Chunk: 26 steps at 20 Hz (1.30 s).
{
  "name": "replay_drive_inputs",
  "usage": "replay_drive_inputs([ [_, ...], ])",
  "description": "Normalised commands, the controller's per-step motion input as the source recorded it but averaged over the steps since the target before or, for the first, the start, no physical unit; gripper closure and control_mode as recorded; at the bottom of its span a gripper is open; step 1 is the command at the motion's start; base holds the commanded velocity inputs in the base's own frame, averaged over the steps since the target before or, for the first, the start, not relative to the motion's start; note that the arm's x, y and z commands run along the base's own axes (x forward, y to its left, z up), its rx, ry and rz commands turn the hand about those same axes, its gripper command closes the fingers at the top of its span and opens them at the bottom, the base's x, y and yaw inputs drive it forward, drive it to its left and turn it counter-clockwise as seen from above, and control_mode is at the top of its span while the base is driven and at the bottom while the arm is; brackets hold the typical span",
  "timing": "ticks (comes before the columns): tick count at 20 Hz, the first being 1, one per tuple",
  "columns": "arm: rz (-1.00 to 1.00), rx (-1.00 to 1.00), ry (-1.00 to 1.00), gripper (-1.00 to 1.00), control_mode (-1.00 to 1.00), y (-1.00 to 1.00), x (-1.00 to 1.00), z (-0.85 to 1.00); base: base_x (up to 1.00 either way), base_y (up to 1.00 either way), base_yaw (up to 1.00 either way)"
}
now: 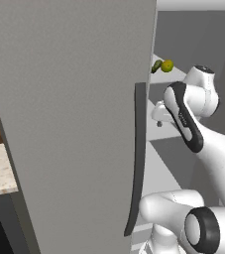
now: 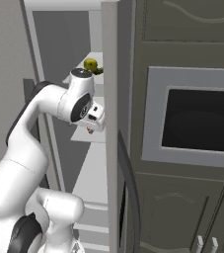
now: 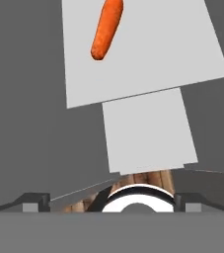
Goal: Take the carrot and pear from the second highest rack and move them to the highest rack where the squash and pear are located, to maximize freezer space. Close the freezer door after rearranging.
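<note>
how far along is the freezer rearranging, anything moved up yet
Nothing looks moved yet. On the highest rack sit a pear and the squash. The carrot lies loose on a shelf in the hand view. The gripper holds nothing, its tips wide apart. Carrot, second pear and closing the open freezer are all left.

The small tapered carrot (image 3: 106, 30) is bright orange against a pale light-grey shelf board (image 3: 148, 64). On the highest rack (image 2: 94, 58), the round pear (image 1: 167, 65) is yellow-green and the elongated squash (image 1: 156, 67) beside it dark green. The tall freezer door (image 1: 69, 124) is plain grey with a dark vertical handle (image 1: 137, 158). The wall oven's window (image 2: 202, 121) is black in a grey frame
</note>
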Motion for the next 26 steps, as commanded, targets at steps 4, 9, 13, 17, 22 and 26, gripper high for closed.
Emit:
replay_drive_inputs([
  [4,0.0,0.0,0.0,-1.0,-1.0,0.29,0.34,-0.52,0.0,0.0,0.0],
  [9,0.0,0.05,-0.11,-1.0,-1.0,0.01,0.17,-0.34,0.0,0.0,0.0],
  [13,0.0,0.12,-0.25,-1.0,-1.0,0.0,0.01,-0.04,0.0,0.0,0.0],
  [17,0.0,0.14,-0.25,-1.0,-1.0,0.0,0.11,0.0,0.0,0.0,0.0],
  [22,0.0,0.11,-0.07,-1.0,-1.0,0.0,0.25,-0.05,0.0,0.0,0.0],
  [26,0.0,0.02,0.0,-1.0,-1.0,0.0,0.24,-0.01,0.0,0.0,0.0],
])
